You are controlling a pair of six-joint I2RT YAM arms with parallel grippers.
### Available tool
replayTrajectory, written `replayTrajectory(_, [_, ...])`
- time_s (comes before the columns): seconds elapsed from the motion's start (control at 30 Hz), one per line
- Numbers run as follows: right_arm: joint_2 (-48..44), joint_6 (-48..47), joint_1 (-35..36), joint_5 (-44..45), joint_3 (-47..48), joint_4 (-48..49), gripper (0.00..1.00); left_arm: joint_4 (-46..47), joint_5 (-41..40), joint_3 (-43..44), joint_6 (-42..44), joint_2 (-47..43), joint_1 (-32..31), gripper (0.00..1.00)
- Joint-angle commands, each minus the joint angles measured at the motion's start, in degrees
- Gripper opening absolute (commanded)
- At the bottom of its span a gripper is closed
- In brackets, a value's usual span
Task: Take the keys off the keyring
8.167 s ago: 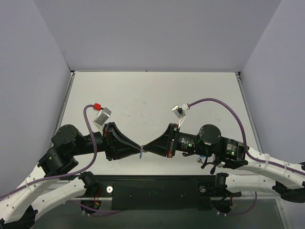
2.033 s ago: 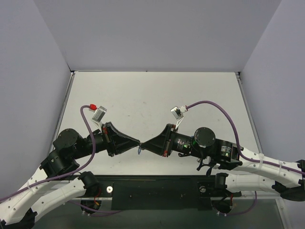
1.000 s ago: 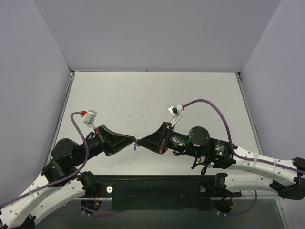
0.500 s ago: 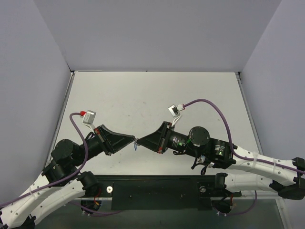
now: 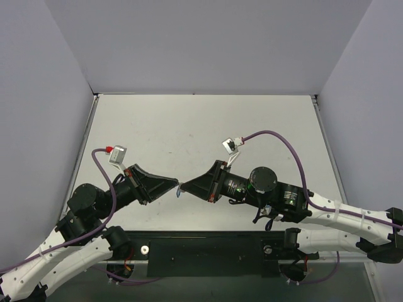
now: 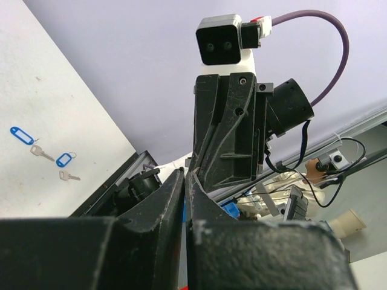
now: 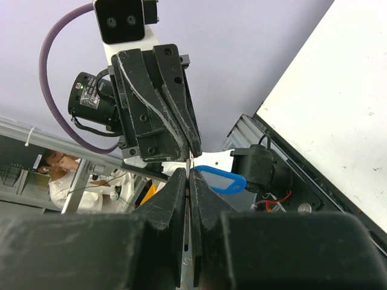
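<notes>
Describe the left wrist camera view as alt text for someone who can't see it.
The left gripper, fingers pinched together, meets the right gripper tip to tip at the centre of the frame. To the left, two small silver keys lie on the white table, each with a blue tag, well apart from both grippers.

No text, brand or number could be read. Print on a black motor housing (image 7: 89,96) was blurred; label windows on the keys (image 6: 41,152) were too small.
</notes>
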Motion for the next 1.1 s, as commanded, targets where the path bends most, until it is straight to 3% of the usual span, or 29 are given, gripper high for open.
replayTrajectory(0.0, [-0.9, 0.2, 0.5, -0.8, 0.8, 4.1, 0.00, 2.6, -2.9, 0.6, 1.3, -0.4, 0.4, 0.17])
replayTrajectory(0.13, [-0.9, 0.2, 0.5, -0.9, 1.0, 3.8, 0.00, 2.9, -3.0, 0.5, 1.4, -1.0, 0.4, 0.30])
replayTrajectory(0.47, [-0.9, 0.2, 0.5, -1.1, 1.2, 3.6, 0.00, 2.8, -2.1, 1.0, 2.1, -1.1, 0.4, 0.48])
replayTrajectory(0.87, [-1.4, -1.3, 0.5, -4.6, 3.4, 0.0, 0.00, -9.7, 2.4, 10.7, 11.4, 2.1, 0.4, 0.51])
replayTrajectory(1.07, [-1.3, -1.7, 0.5, -6.3, 4.4, -0.8, 0.00, -11.5, 7.2, 13.1, 14.3, 4.4, 0.4, 0.51])
